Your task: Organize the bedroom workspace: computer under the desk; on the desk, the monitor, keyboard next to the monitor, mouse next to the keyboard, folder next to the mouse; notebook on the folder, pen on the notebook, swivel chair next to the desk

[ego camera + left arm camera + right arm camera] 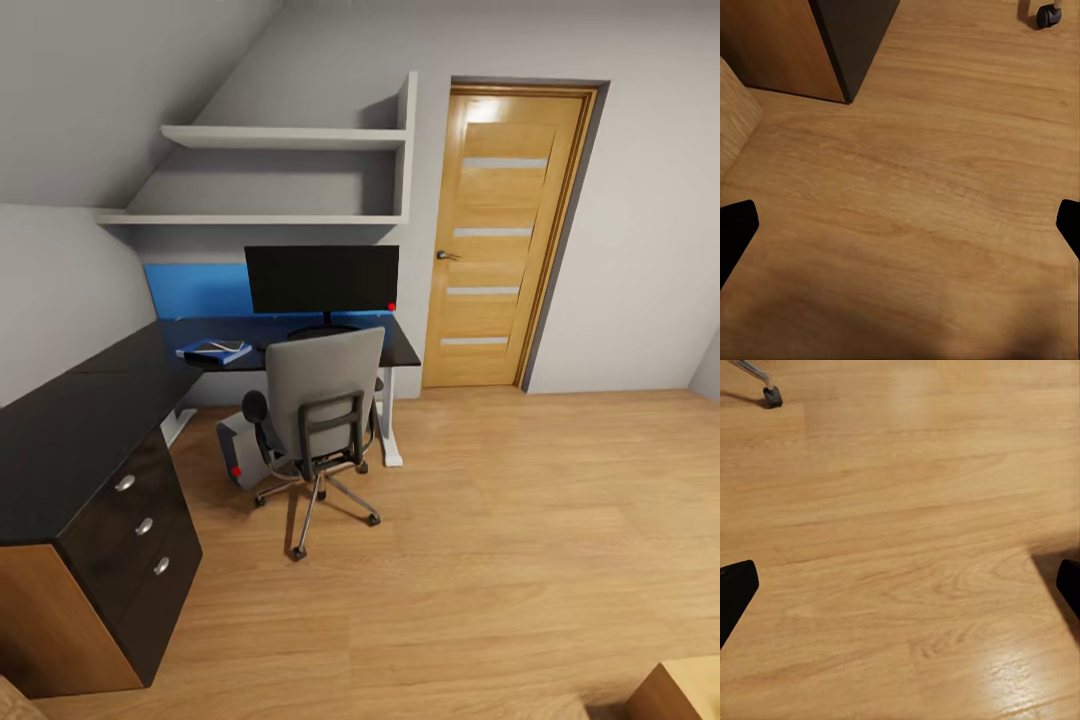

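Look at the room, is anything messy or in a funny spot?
Nothing looks spilled or broken. The flat bright blue folder lies on the glossy black desk beside the wide black monitor, and the grey padded swivel chair sits tucked at the desk.

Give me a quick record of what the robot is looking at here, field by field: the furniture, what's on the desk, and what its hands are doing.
room: bedroom with wooden floor and wooden door
desk: L-shaped, black top, drawer unit at the near end
monitor: upright on the desk
folder: blue, lying on the desk left of the monitor, something grey on top
swivel chair: pulled up to the desk, back toward the camera
computer: on the floor under the desk
left end effector: open, holding nothing, over the floor
right end effector: open, holding nothing, over the floor
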Tool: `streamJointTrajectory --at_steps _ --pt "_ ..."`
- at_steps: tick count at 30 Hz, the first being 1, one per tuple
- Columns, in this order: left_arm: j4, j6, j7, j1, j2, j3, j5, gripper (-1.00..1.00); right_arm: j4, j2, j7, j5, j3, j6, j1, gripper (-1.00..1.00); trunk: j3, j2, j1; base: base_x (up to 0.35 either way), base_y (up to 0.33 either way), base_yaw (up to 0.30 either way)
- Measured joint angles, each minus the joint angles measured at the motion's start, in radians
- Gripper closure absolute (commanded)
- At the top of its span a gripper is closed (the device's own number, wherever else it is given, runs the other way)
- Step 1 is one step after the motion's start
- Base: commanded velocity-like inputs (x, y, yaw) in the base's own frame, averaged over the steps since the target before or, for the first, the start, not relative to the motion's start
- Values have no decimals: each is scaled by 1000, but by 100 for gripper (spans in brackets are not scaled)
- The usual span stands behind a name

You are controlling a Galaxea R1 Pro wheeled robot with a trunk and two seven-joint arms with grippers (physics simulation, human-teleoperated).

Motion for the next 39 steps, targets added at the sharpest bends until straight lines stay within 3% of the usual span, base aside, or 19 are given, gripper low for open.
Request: streamJointTrajectory --at_steps 39 --pt "0 22 8 0 -3 7 2 -100 0 0 0 0 0 0 0 -100 122 273 -150 0 0 0"
